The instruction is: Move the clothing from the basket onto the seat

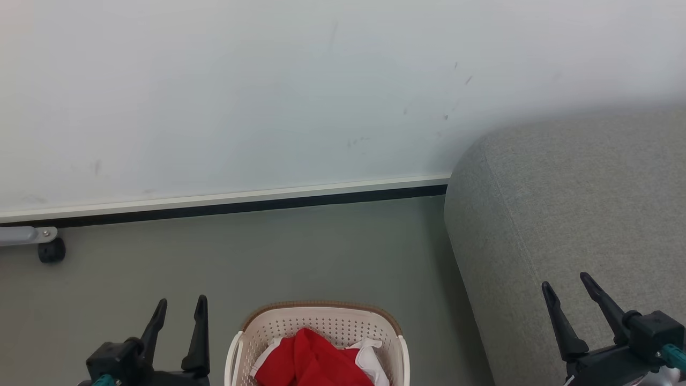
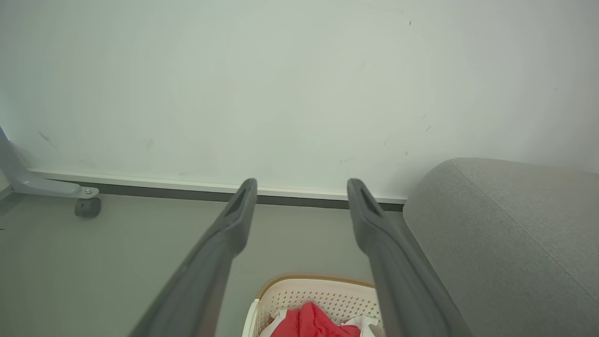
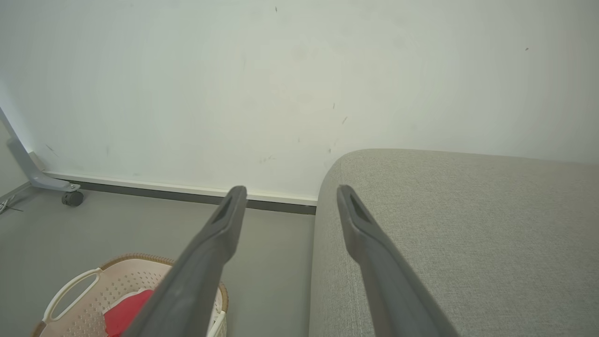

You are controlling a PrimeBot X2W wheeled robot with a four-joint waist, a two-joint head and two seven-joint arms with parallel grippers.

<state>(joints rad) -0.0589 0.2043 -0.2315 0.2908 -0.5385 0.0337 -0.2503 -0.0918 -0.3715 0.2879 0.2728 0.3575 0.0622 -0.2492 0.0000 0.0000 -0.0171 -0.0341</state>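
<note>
Overhead, clothing (image 1: 308,360) heaped inside basket (image 1: 321,323)

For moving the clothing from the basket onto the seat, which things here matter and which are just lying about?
For the job: basket; clothing inside it; seat; left gripper and right gripper, both open.
Just lying about: grey leg with its caster, by the wall.
</note>
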